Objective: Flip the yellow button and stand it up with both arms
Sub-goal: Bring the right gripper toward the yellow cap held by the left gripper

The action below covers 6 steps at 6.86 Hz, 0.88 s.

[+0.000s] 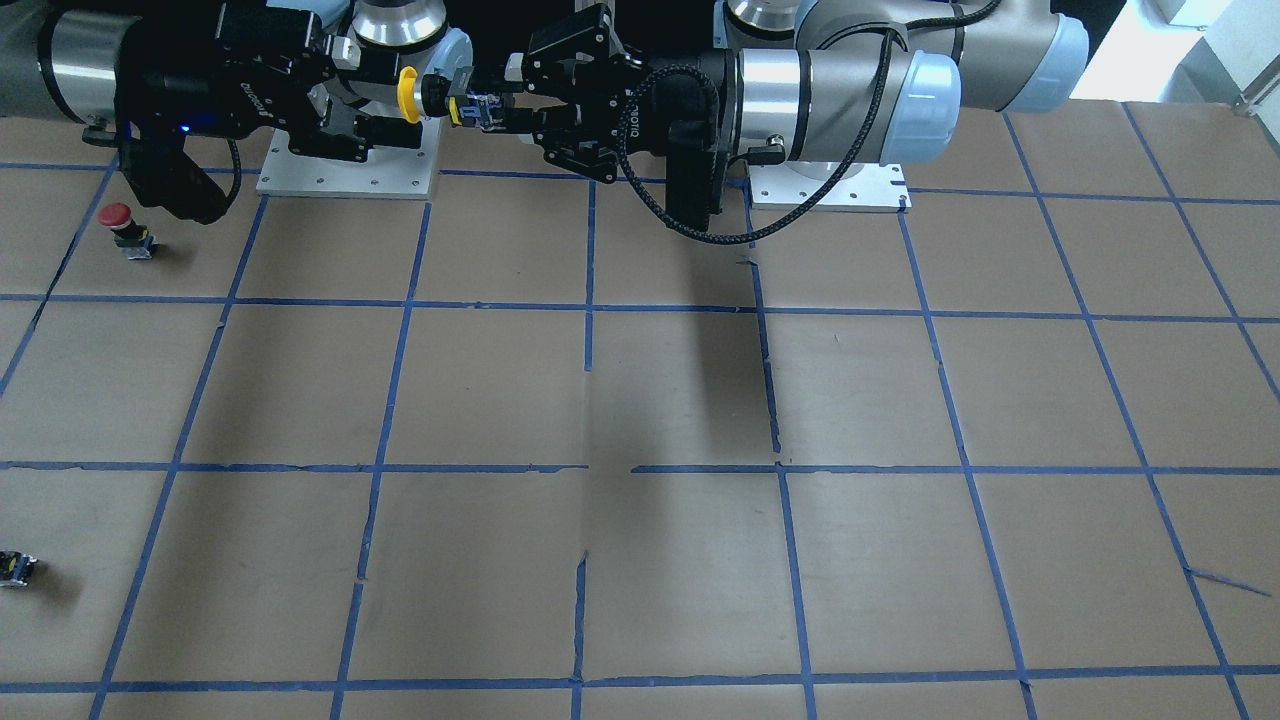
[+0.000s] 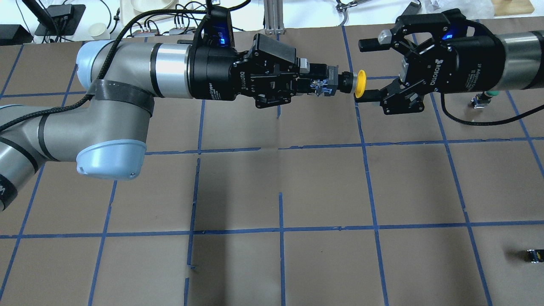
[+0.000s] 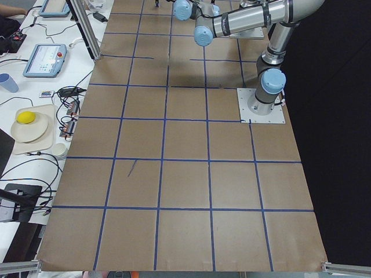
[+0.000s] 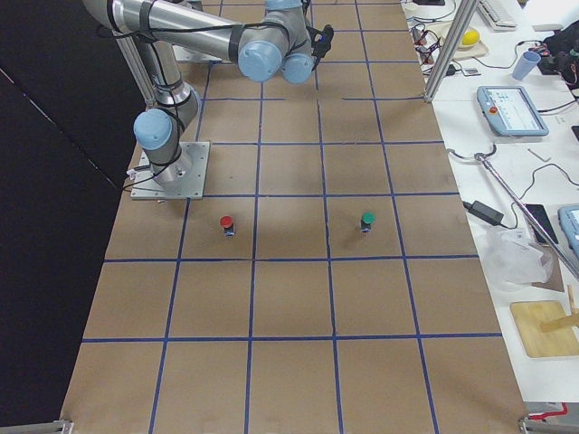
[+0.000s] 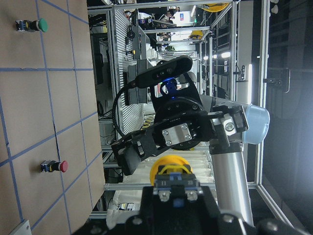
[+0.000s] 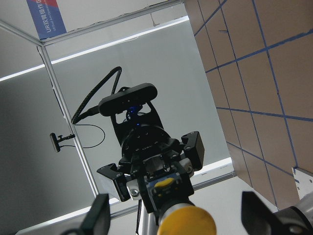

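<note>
Table point(image 2: 323, 187): brown sheeting, gridded in blue tape, the tape frayed and broken at several crossings. Flat along the robot's edge are two silver mounting plates, the left plate point(image 1: 830, 185) and the right plate point(image 1: 348, 170). Standing cap-up and well apart toward the robot's right are a red button point(image 1: 120, 225) and a green button point(image 4: 367, 221). The green button stands toward the operators' side.

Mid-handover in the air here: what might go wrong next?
1. The right gripper is open around the cap of the yellow button, which sits much nearer one finger than the other. Closing may knock it askew in the left gripper.
2. The button hangs above the table. If the left gripper lets go before the right grips the round cap firmly, it would likely drop.
</note>
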{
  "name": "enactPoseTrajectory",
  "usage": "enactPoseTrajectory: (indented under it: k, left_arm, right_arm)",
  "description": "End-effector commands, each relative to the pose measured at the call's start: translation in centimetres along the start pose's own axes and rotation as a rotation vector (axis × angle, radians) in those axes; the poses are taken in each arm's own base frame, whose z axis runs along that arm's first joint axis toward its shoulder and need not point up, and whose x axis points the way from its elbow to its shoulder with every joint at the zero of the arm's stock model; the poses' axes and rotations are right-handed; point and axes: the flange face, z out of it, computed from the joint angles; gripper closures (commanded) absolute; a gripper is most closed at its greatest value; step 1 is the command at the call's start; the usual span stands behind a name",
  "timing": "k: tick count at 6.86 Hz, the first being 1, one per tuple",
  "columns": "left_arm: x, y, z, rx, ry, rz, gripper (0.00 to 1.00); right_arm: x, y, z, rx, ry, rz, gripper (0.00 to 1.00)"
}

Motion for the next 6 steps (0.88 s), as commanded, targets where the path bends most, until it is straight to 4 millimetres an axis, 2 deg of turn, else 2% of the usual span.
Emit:
enactPoseTrajectory:
  k: [1,2,3,6]
  left_arm:
    - [0.2,0.1,-0.1,0.001,0.002,0.005,0.97]
    - [0.2,0.1,-0.1,0.003,0.0,0.005,0.97]
    - [0.6,0.3,-0.2,0.003,0.0,0.012,0.97]
    - [0.5,0.2,-0.2,0.003,0.002,0.011,0.97]
  right_arm:
    - [0.8,0.4,0.3,-0.011,-0.01,0.008,0.11]
    - [1.9,0.4,0.4,-0.016,-0.016,-0.004,0.13]
    - [2.0,0.5,0.5,-0.017,-0.018,0.008,0.13]
    - [0.9,1.3,0.5,-0.012,-0.008,-0.015,0.13]
